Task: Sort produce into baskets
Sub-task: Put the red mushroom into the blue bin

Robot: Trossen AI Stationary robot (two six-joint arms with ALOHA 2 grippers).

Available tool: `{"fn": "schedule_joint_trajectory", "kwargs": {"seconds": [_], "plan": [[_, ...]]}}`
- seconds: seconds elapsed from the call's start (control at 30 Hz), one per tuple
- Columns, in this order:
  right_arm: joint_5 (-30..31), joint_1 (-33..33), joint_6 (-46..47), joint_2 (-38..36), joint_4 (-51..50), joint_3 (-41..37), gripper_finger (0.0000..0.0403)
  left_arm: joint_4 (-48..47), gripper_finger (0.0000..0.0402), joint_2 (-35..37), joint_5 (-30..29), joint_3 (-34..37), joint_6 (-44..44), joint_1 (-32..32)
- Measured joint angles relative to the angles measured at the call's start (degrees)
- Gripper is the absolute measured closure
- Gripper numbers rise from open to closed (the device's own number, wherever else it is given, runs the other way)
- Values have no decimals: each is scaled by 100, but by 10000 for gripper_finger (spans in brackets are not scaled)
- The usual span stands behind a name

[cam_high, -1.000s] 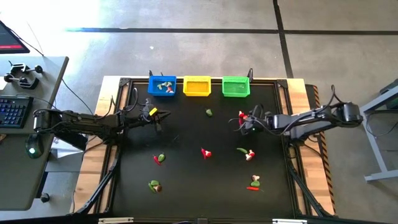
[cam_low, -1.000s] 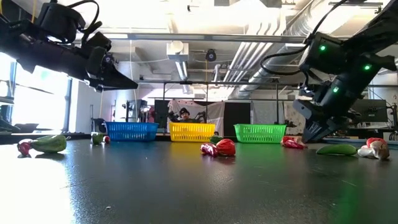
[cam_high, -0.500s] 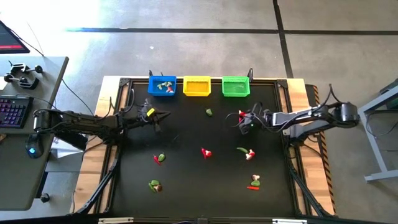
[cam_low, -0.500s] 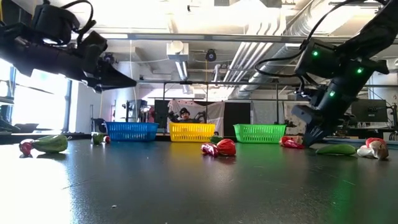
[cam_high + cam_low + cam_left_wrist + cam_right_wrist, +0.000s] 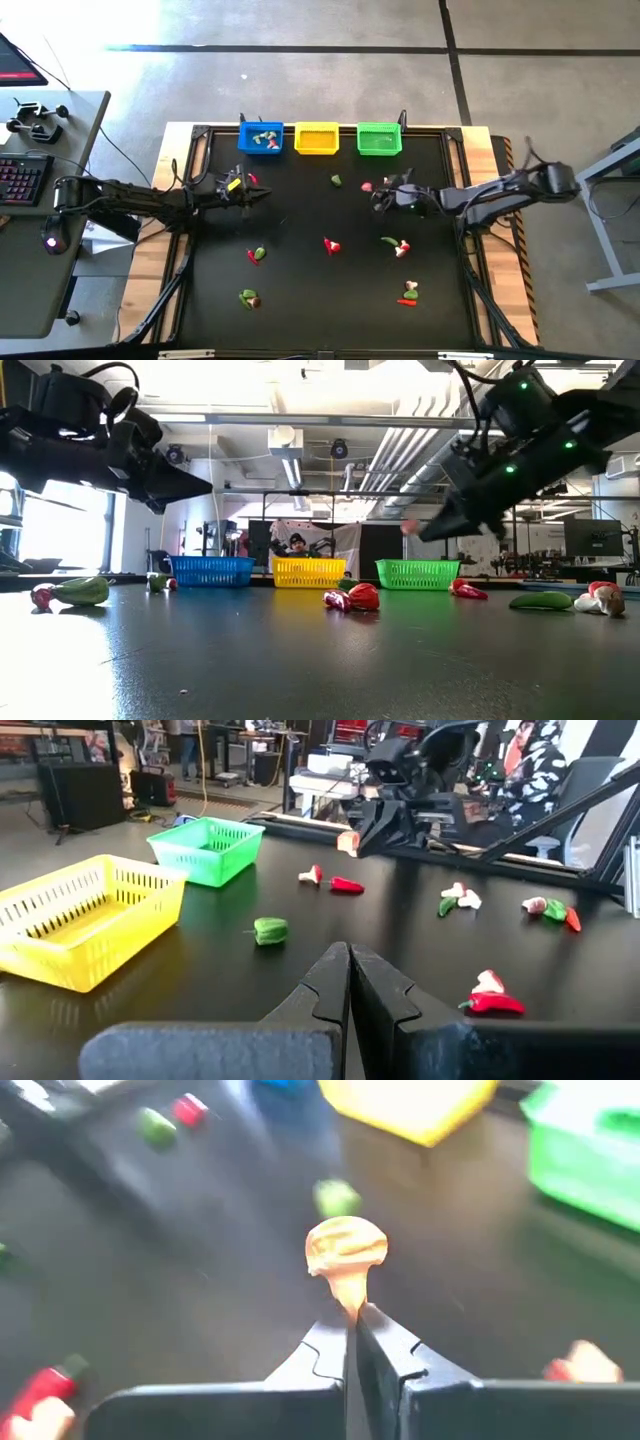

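High view shows, starting at the left, the left end effector [image 5: 262,190] hanging over the desk [image 5: 300,310] just in front of the blue basket [image 5: 260,137], its fingers pressed together and holding nothing; it has barely shifted in the last second. Further right stand the yellow basket [image 5: 317,138] and the green basket [image 5: 379,139], the blue one already holding a few pieces, the yellow one looking empty. The real change is on the right: the right end effector [image 5: 374,192], which a second ago was spread and down at the desk near a red piece in front of the green basket, has snapped shut and lifted, now pinching a mushroom [image 5: 345,1252] by its stalk. That pick looks done, so my guess is that carrying it to a basket comes next. The mushroom is a small tan-capped toy with a pale stem, held cap-up, clear of the desk, in front of and just left of the green basket. Other produce, red, green and whitish, lies scattered on the desk nearer the front edge.
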State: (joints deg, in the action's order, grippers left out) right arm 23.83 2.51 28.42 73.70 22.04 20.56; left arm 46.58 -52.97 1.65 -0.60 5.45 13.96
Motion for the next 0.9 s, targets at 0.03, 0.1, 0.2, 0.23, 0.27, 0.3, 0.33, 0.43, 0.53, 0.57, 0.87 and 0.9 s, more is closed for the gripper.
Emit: {"fn": "schedule_joint_trajectory", "kwargs": {"seconds": [0.03,0.1,0.2,0.23,0.27,0.3,0.33,0.43,0.53,0.57,0.87,0.9], "plan": [[-37,-1,-100,174,365,9,402,-9,401,0,-2,0,0,2],[-56,-3,-296,580,843,177,402,-1,401,9,-8,0,-18,2],[-83,6,-623,1242,1168,641,402,15,401,40,-12,-6,-61,2],[-124,16,-747,1472,1240,837,402,2,401,57,-21,-7,-59,2],[-162,41,-864,1715,1307,1047,402,14,401,68,-21,-7,-61,2],[-211,69,-982,1944,1371,1288,402,18,401,70,-21,-9,-65,2],[-250,101,-1103,2166,1445,1524,402,8,401,70,-24,-9,-95,2],[-275,278,-1345,2873,1507,2347,402,11,401,70,-104,-9,-116,2],[-299,447,-1518,3479,1411,3182,403,7,401,70,-316,-9,-118,2],[-302,510,-1555,3647,1340,3454,403,5,401,70,-368,-9,-117,2],[-796,1106,-1802,4746,229,5744,403,-19,401,70,-529,-9,-120,2],[-842,1176,-1829,4861,39,6014,403,-20,401,70,-576,-9,-119,2]]}}
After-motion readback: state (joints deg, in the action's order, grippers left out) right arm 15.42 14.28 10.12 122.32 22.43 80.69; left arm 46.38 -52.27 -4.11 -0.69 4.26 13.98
